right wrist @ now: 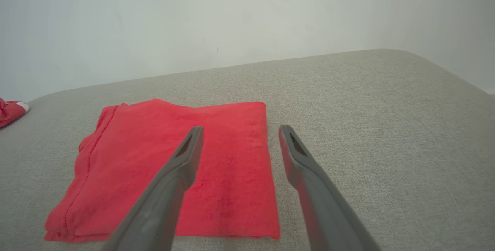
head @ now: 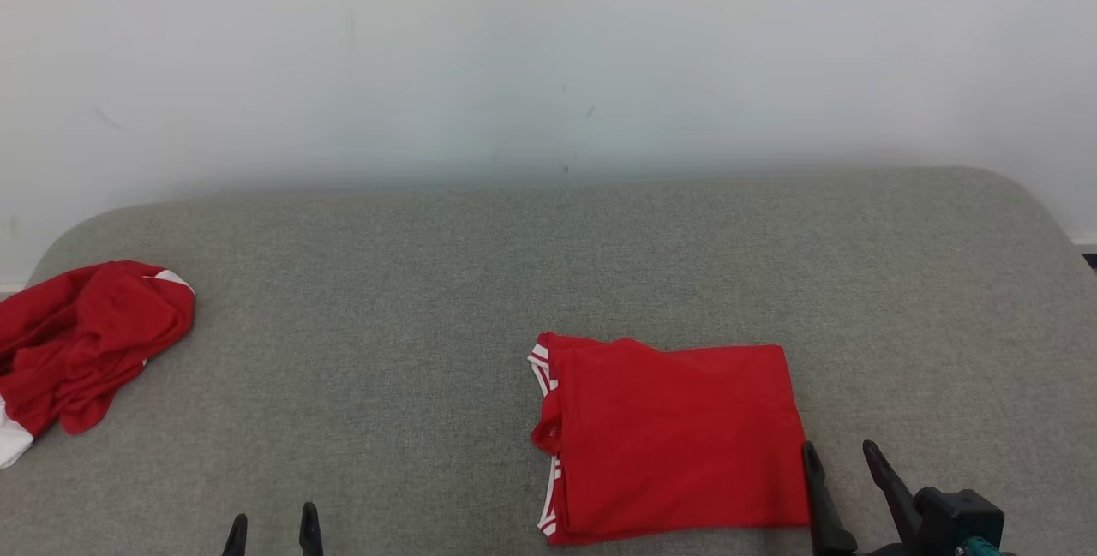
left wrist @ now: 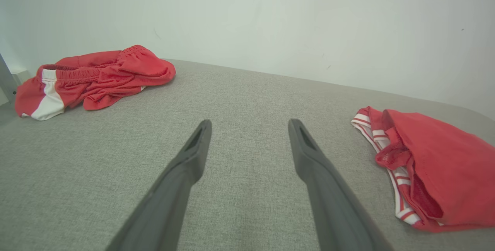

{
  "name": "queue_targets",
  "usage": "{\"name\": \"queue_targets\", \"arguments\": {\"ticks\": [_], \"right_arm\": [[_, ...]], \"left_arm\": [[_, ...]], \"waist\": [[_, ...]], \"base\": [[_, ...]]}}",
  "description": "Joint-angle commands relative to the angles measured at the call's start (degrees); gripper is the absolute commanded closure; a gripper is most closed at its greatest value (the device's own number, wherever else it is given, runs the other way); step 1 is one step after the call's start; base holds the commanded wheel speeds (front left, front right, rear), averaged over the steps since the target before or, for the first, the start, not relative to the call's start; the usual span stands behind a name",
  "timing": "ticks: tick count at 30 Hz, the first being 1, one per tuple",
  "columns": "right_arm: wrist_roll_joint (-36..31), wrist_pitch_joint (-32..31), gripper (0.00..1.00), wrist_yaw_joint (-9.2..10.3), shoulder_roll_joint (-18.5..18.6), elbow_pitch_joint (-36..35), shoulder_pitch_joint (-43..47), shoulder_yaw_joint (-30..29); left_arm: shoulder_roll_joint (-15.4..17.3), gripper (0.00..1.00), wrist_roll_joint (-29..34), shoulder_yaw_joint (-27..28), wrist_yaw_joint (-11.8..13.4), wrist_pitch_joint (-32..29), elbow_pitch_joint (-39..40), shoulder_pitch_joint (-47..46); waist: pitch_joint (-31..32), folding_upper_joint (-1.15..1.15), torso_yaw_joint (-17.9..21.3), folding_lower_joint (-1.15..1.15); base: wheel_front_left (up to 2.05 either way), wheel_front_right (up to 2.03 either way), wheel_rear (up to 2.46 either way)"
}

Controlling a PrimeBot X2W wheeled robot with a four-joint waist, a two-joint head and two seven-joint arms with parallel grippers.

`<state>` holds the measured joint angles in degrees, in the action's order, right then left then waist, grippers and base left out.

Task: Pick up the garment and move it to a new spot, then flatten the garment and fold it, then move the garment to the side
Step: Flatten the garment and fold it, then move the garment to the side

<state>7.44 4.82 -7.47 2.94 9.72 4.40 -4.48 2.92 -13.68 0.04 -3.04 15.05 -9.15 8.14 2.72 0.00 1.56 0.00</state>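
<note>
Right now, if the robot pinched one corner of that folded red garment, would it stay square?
Probably not: the folded red garment is thin cloth in loose layers, so it would likely droop and unfold. Pushed, it may bunch up on the coarse grey surface.

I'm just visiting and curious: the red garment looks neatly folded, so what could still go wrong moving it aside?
1. The open right hand sits at the right edge of the folded red garment; pinching only the top layers might let the fold fall open.
2. Dragging it across the woven grey surface could bunch it.
3. Moved too far left, it might land on the crumpled red shorts.
</note>
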Motion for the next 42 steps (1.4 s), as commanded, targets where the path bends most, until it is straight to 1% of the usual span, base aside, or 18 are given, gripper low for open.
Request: {"name": "queue_targets", "arguments": {"ticks": [1,9,17,23,29,32,33,35,37,40,42], "right_arm": [[0.0,0.5,0.0,-0.02,-0.1,0.2,-0.3,-0.3],[0.6,0.4,0.0,-0.02,-0.1,1.2,-0.7,0.1],[1.7,0.5,0.0,-0.02,-0.1,2.0,-0.8,0.7],[1.7,0.3,0.0,-0.02,-0.1,2.4,-1.8,1.2],[-0.5,-0.8,0.0,-0.02,0.0,-0.2,-3.1,1.5],[-0.8,-2.9,0.0,-0.02,0.9,-2.1,-3.6,1.3],[-0.6,-4.6,0.0,-0.02,1.1,-2.5,-3.8,1.0],[-0.2,-10.4,0.0,-0.02,2.4,-2.6,-4.5,1.0],[0.8,-19.1,0.0,-0.02,3.2,-1.6,-6.1,-0.5],[1.5,-34.6,0.0,-0.03,4.3,0.4,-9.6,-3.0],[1.2,-42.1,0.0,-0.02,4.9,1.7,-13.0,-5.5]], "left_arm": [[0.0,0.0,0.3,-0.1,-0.1,0.2,-0.3,-0.1],[0.0,0.0,0.2,0.5,0.5,0.2,-1.1,0.1],[0.0,0.0,0.7,1.1,0.2,0.2,-1.7,-0.7],[0.0,0.0,-0.3,0.2,0.5,0.2,-1.2,-0.6],[0.0,0.0,-0.7,-0.8,0.9,0.2,-0.3,-0.1],[0.0,0.0,-0.9,-0.9,1.1,0.2,0.0,-0.1],[0.0,0.0,-0.9,-0.8,1.1,0.2,0.1,-0.1],[0.0,0.0,-0.9,-0.6,1.0,0.2,0.2,-0.1],[0.0,0.0,-0.9,-0.4,0.9,0.2,0.4,0.1],[-0.1,0.0,-0.7,-0.6,0.6,0.2,0.5,0.3],[0.0,0.0,-0.4,-0.9,0.5,0.2,0.4,0.1]], "waist": [[0.0,0.0,0.0,0.0],[-0.4,0.0,0.6,0.0],[-0.5,0.0,1.0,0.0],[-0.7,0.0,1.2,0.0],[-1.0,0.0,1.1,0.0],[-1.0,0.0,0.9,0.0],[-1.0,0.0,0.9,0.0],[-1.1,0.0,1.0,0.0],[-1.3,0.0,1.2,0.0],[-1.6,0.0,1.4,0.0],[-2.1,0.0,1.0,0.0]], "base": [[0.0,0.0,0.0],[0.0,0.0,0.0],[0.0,0.0,0.0],[0.0,0.0,0.0],[0.0,0.0,0.0],[0.0,0.0,0.0],[0.0,0.0,0.0],[0.0,0.0,0.0],[0.0,0.0,0.0],[0.0,0.0,0.0],[0.0,0.0,0.0]]}}
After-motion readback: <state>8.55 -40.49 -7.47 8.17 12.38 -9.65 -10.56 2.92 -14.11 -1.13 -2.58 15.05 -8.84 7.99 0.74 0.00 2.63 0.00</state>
